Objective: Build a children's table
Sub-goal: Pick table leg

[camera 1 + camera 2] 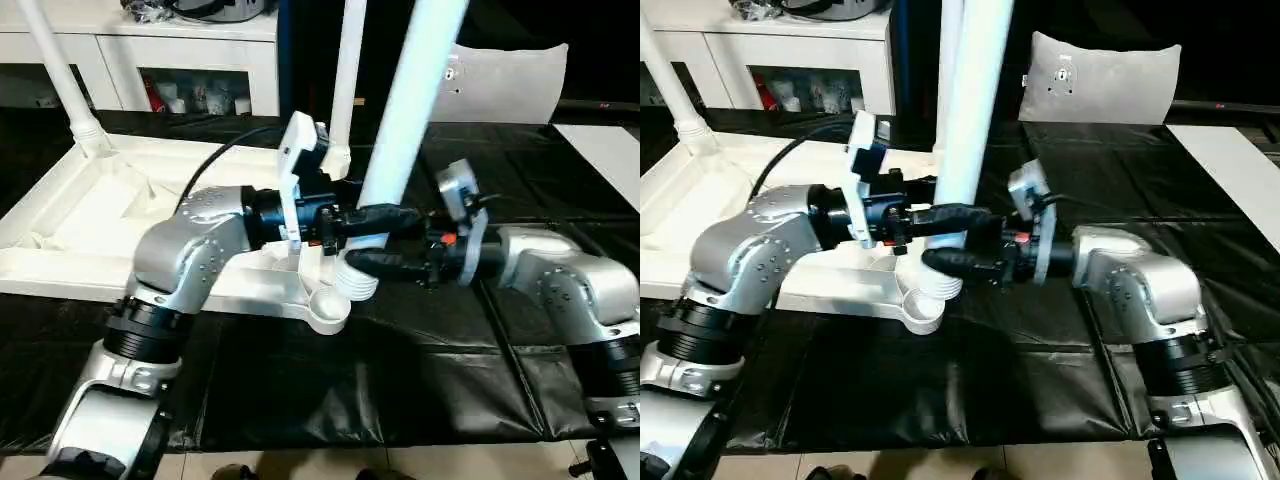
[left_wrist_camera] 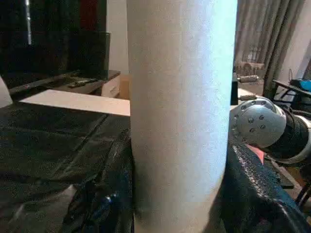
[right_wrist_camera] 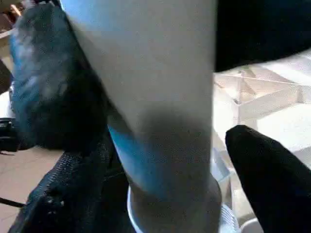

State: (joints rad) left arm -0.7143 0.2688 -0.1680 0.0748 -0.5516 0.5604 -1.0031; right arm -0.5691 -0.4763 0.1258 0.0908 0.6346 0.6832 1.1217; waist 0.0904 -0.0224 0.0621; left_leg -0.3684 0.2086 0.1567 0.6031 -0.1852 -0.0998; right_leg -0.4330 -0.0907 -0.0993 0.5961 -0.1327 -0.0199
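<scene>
At frame centre we are clamping the white tube leg (image 1: 400, 120) low down with both the left pincer (image 1: 375, 220) and right pincer (image 1: 372, 262), just above the tabletop (image 1: 120, 200) corner socket (image 1: 327, 305). It seems light, stiff and slick, so gripping near its ribbed end suits.

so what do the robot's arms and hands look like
Both arms have rounded silver shells with ribbed black joints near the elbow. The left hand and right hand each have two black fingers, behind a white bracket at the wrist. A black cable loops over the left arm, and a small red mark sits near the right wrist.
</scene>
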